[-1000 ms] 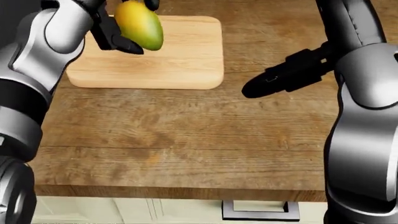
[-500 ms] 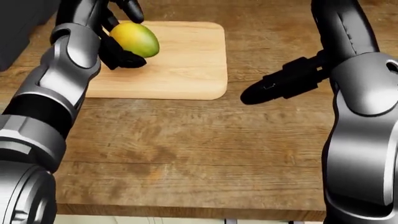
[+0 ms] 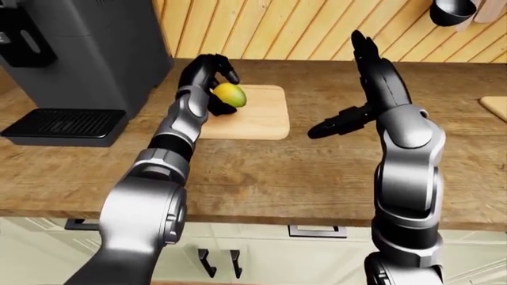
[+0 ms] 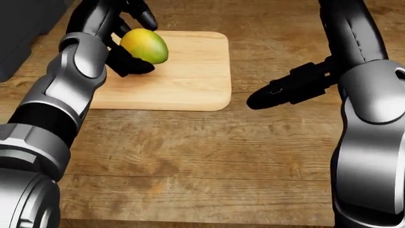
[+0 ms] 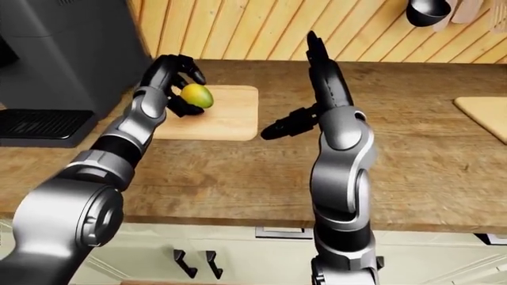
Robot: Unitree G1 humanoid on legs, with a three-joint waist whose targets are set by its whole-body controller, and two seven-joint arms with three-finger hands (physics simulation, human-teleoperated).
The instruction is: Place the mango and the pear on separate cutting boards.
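Note:
The yellow-green mango (image 4: 144, 46) rests on the left part of a light wooden cutting board (image 4: 190, 80) on the wooden counter. My left hand (image 4: 131, 42) cups it: dark fingers (image 4: 140, 14) curl over its top and the thumb presses under its lower left side. My right hand (image 3: 349, 83) is raised to the right of the board, fingers straight up and thumb sticking out to the left, holding nothing. A second cutting board (image 5: 483, 116) shows at the right edge of the right-eye view. No pear is in view.
A dark coffee machine (image 3: 79, 53) with a drip tray (image 3: 63, 124) stands left of the board. A slatted wooden wall runs along the top, with a dark utensil (image 3: 453, 10) hanging at top right. The counter edge (image 3: 261, 217) lies below, cabinets under it.
The left hand has brought the mango down from above the board onto its left part. The head view has shifted, so the board sits lower in it. The right arm has hardly moved.

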